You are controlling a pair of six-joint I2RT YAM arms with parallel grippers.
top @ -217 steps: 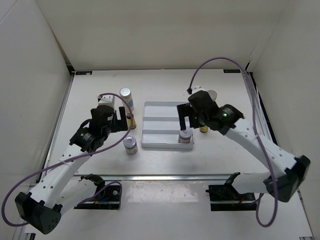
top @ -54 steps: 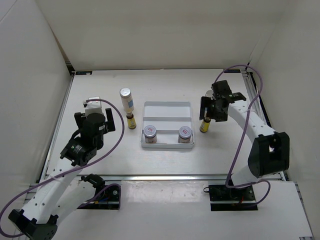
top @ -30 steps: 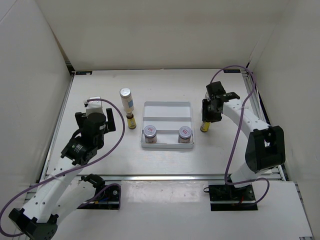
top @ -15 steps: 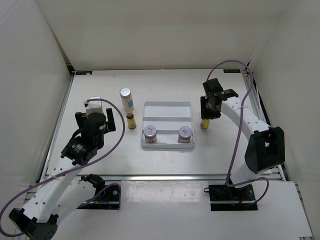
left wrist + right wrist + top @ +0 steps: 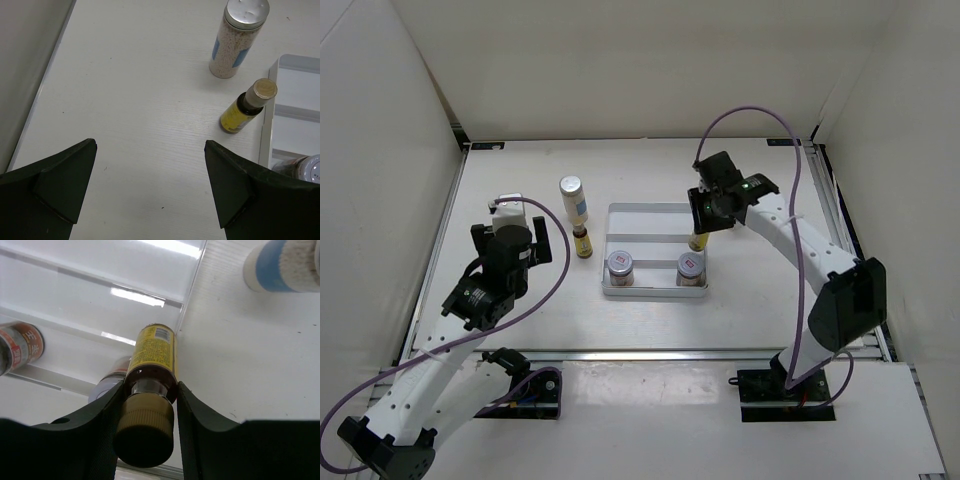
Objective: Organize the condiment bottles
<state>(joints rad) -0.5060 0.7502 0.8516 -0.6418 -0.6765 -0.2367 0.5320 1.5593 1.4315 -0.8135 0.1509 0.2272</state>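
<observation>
My right gripper (image 5: 703,222) (image 5: 150,386) is shut on the neck of a slim amber bottle (image 5: 699,240) (image 5: 152,351) with a yellow label. It holds the bottle in the air over the right rim of the grey tray (image 5: 655,225) (image 5: 150,270). Two short silver-lidded jars (image 5: 620,265) (image 5: 691,265) stand in the tray's front row. Left of the tray stand a tall white bottle (image 5: 573,198) (image 5: 235,42) and a second amber bottle (image 5: 582,241) (image 5: 247,107). My left gripper (image 5: 510,240) (image 5: 150,185) hangs open over bare table, well short of both.
Another white bottle with a blue band (image 5: 282,265) stands on the table right of the tray, seen only in the right wrist view. White walls close in the table on the left, back and right.
My right gripper has lifted the amber bottle from the table right of the tray and carried it left to the tray's right rim. The left arm has moved a little.
</observation>
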